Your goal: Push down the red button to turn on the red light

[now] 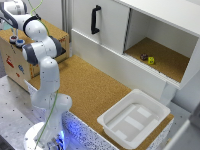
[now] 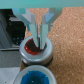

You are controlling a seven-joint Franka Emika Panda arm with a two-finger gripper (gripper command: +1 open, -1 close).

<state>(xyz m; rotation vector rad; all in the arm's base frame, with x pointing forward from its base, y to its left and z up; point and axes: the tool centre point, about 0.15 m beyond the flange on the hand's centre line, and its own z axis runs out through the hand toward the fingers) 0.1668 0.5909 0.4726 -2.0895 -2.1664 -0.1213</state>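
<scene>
- Wrist view first: your pale blue two-fingered gripper has its fingers pressed close together, with nothing between them, and the tips sit on or just above the cap of the small round red button with the pale rim. You cannot tell from this picture whether they touch it or hover a hair above.
- The relation that matters: the red button lies straight below the tips, along the line of the fingers. The contact point looks a little off the cap's middle, toward one side, so press straight down and do not slide.
- Just beside it sits the same-sized round blue button; it is closer to the camera than the red one and clear of the fingers. Keep off it.
- Exterior view, farther out: both buttons stand on top of the wooden box at the exterior view's left, with the gripper over them.
- No red light shows lit in either picture, so you should judge the press as not yet done.
</scene>
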